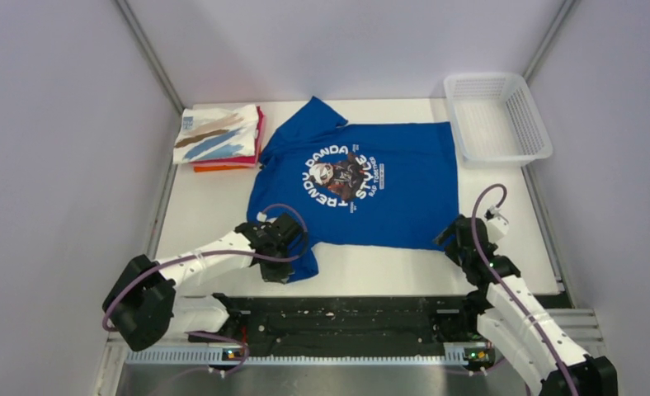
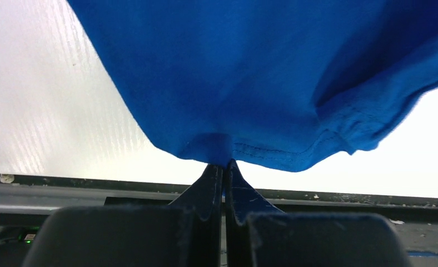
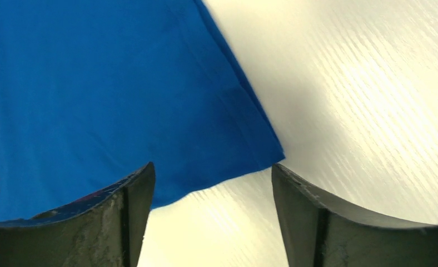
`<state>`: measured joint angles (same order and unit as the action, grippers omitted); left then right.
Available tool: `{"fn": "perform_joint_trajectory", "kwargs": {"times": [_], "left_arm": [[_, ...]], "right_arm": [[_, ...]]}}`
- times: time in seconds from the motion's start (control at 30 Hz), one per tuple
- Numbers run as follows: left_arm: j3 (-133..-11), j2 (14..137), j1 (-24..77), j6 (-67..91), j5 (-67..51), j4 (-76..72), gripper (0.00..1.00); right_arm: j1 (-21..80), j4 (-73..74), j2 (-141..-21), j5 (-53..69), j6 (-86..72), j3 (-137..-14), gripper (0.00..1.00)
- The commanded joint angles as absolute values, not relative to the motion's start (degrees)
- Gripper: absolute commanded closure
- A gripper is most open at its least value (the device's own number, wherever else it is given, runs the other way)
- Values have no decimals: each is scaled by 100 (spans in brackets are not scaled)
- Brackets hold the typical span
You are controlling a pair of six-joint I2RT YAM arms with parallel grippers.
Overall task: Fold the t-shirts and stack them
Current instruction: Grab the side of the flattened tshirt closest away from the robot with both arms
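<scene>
Stack at far left: a white streaked t-shirt (image 1: 214, 136) lies folded on top, with red and orange edges showing beneath it, well apart from both arms.

Left gripper (image 2: 223, 167): the fingers are pinched tight on the stitched hem of the near sleeve of the royal blue t-shirt (image 1: 404, 206), and the cloth bunches at the pinch.

Shirt: it is spread print-up across the middle of the surface (image 1: 206, 214), collar toward the stack and bottom hem toward the right.

Right gripper (image 3: 212, 166): the fingers are parted and hold nothing. They sit astride the shirt's near bottom corner, one over cloth and the other over bare surface.

Mesh basket (image 1: 503, 158): far right, just beyond the shirt's far corner.

Assessment: the step appears to be securing both near ends for a first fold. The right fingers should drop squarely onto the corner and take both layers well inside the hem. Both arms should then lift together at matched height, keeping the edge taut. The left hold is only a thin sleeve hem, so slippage is the main risk.
</scene>
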<state>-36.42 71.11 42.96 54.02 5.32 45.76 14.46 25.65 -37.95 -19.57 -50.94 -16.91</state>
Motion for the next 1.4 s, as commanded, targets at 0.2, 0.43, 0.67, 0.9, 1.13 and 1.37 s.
{"fn": "perform_joint_trajectory", "kwargs": {"times": [0.2,0.43,0.67,0.9,1.13,1.37], "left_arm": [[-3428,6597,4303,5462,360,4331,100],[-3398,6385,4299,5494,281,4468,100],[-3452,6257,4306,5793,263,4909,100],[-3140,5083,4487,6459,28,5755,100],[-3319,4603,4515,5949,-305,4336,100],[-4896,6063,4223,4987,622,3809,100]], "right_arm": [[1415,2422,-4300,-2290,-5815,-1365,36],[1411,1651,-4769,-2576,-5960,-1240,49],[1409,1947,-4213,-2575,-5811,-1331,100],[1408,3305,-3383,-2568,-5428,-1832,100],[1411,3264,-3042,-2382,-5324,-1810,100],[1412,2773,-4050,-2380,-4589,-2709,100]]}}
